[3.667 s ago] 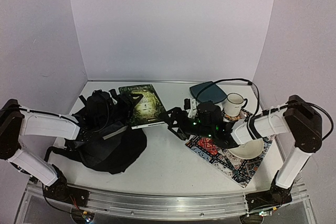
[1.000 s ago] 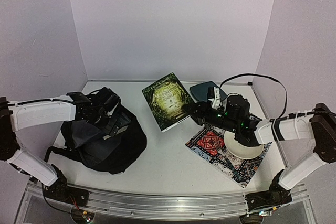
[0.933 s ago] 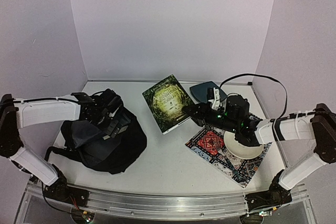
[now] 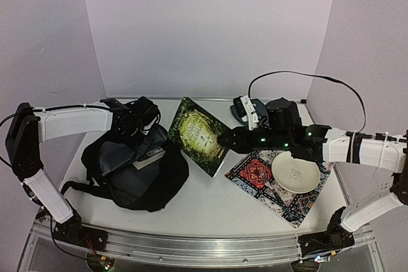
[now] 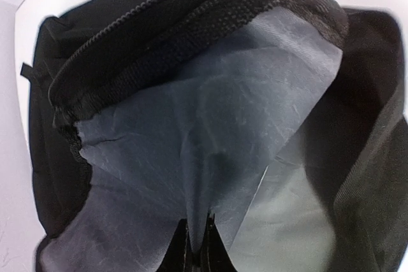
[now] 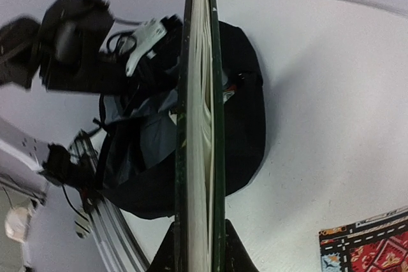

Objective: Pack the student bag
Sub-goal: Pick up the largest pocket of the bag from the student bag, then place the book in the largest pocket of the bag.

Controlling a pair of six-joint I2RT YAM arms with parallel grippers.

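- The student bag (image 4: 137, 176) slumps at the left of the desk (image 4: 210, 211), soft and floppy; its zipper rim looks the best hold.
- The left pincer (image 5: 199, 246) is clenched on its grey lining (image 5: 210, 125).
- The right pincer (image 6: 197, 240) grasps a stiff green book (image 4: 199, 133) on edge.

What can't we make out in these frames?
- student bag contents: the left wrist view shows only grey lining; from above, only a book's pale edge shows inside.
- left gripper: cut off by the bottom edge of its wrist view, buried in bag fabric from above.
- book title: too small from above, edge-on in the right wrist view.
- right gripper fingers: mostly cut off by the right wrist view's bottom edge.
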